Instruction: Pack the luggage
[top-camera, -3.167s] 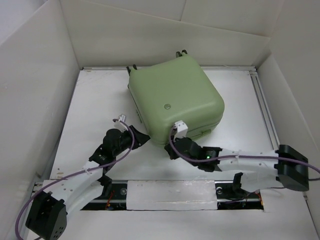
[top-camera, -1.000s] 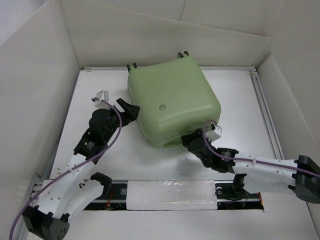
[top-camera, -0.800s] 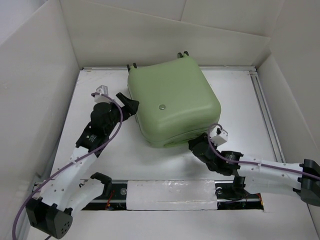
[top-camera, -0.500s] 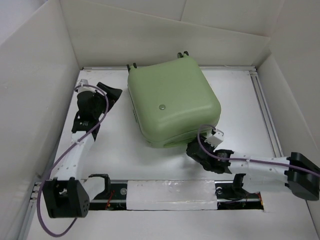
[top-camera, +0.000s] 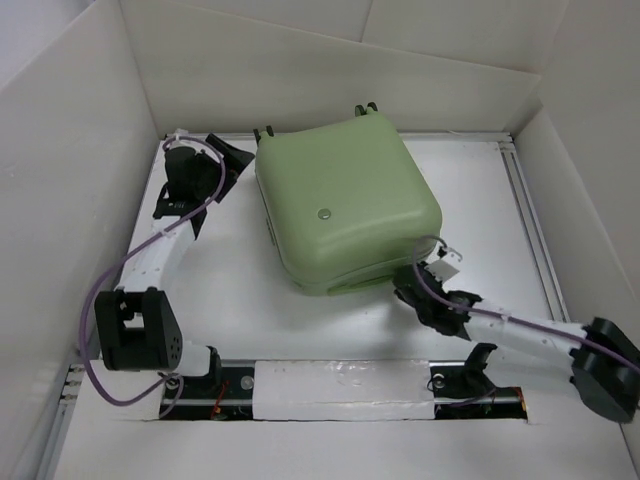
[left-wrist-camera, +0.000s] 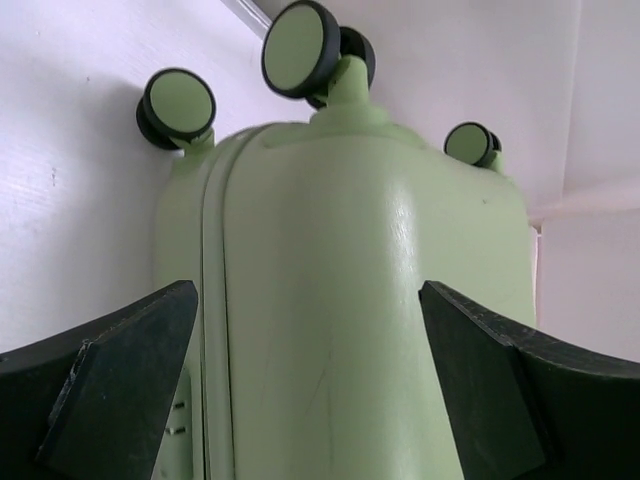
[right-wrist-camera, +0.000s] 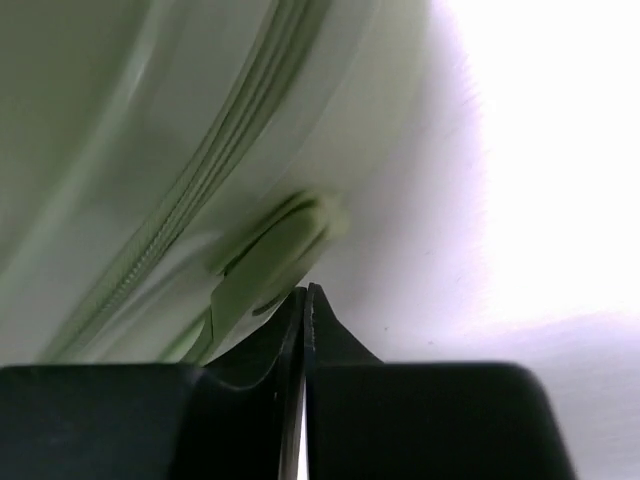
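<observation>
Left end effector (top-camera: 232, 158) is spread wide, nothing between the fingers, sitting in the upper left of the overhead view just beside the far left corner of the luggage (top-camera: 345, 205). From its own camera the two black fingers (left-wrist-camera: 120, 390) frame the bottom corners of the picture, and the pale green shell (left-wrist-camera: 340, 250) fills the gap between them, apart from both. Three green-and-black wheels (left-wrist-camera: 302, 35) stick out along the top of that view, one at upper left, one at top centre, one at right.

Over to the right end effector (top-camera: 408, 293): it's pinched shut, fingertips (right-wrist-camera: 305, 295) pressed together with only a thin line between them and nothing visibly clamped. It sits low at the near right corner of the case, lower right of centre in the overhead view. In the wrist view the tips meet right under a small pale green tab (right-wrist-camera: 275, 255) on the shell; whether they touch it, I cannot tell. A zipper seam (right-wrist-camera: 230, 140) runs diagonally from top centre down to the lower left.

The luggage itself lies closed and flat, centre of the overhead frame, turned at a slight angle, a small round disc (top-camera: 322, 213) on its top face. White table (top-camera: 480, 190) beneath, white walls (top-camera: 300, 70) on three sides. A purple cable (top-camera: 150, 250) trails along the left arm.
</observation>
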